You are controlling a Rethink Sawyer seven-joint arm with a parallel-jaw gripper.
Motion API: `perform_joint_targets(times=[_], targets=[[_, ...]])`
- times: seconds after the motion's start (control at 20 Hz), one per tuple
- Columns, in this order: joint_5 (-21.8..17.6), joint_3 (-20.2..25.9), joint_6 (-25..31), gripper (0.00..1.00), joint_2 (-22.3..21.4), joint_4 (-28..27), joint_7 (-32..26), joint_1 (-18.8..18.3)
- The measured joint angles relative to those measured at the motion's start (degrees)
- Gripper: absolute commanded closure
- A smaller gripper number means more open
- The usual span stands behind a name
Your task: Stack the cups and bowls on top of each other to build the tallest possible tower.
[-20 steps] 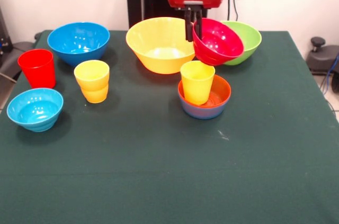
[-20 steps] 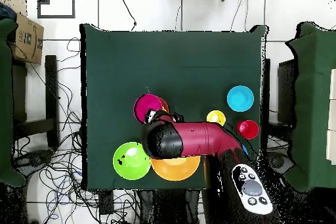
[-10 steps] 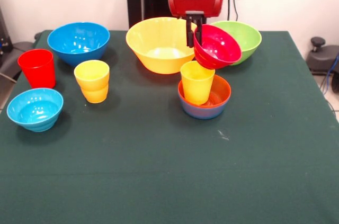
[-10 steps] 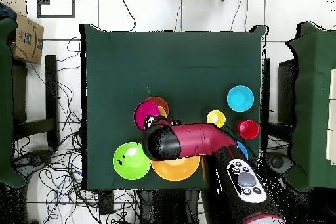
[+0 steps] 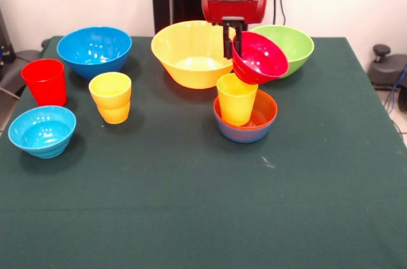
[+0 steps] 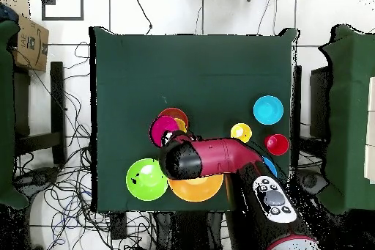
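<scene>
end effector (image 5: 233, 45) — clamped on tilted glossy crimson plastic bowl (image 5: 261, 58) rim | above yellow tapered plastic cup (image 5: 236, 98) | in orange-red bowl (image 5: 262, 114)

We note glossy, smooth plastic on the bowls (image 5: 193, 53) and cups (image 5: 110, 96), with bright highlights. The bench (image 5: 191, 205) wears matt green cloth. The arm's red shell (image 6: 220, 156) looks shiny.

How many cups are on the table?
3 visible: a red cup at the left edge, one yellow cup beside it, and a yellow cup standing in the orange bowl.
</scene>
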Motion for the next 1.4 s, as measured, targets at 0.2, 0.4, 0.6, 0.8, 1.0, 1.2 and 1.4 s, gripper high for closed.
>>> perform_joint_targets(times=[0.2,0.4,0.6,0.8,1.0,1.2,1.4], targets=[[0.0,0.0,0.0,1.00,0.2,0.0,0.0,0.0],[0.0,0.0,0.0,1.00,0.9,0.0,0.0,-0.3],[0.0,0.0,0.0,1.00,1.2,0.0,0.0,-0.8],[0.0,0.0,0.0,1.00,1.2,-0.1,0.0,-1.4],[-0.6,0.0,0.0,1.00,1.8,-0.3,0.0,-2.3],[-1.6,0.0,0.0,1.00,3.0,-0.7,0.0,-3.3],[-2.2,0.0,0.0,1.00,3.6,-0.9,0.0,-4.0]])
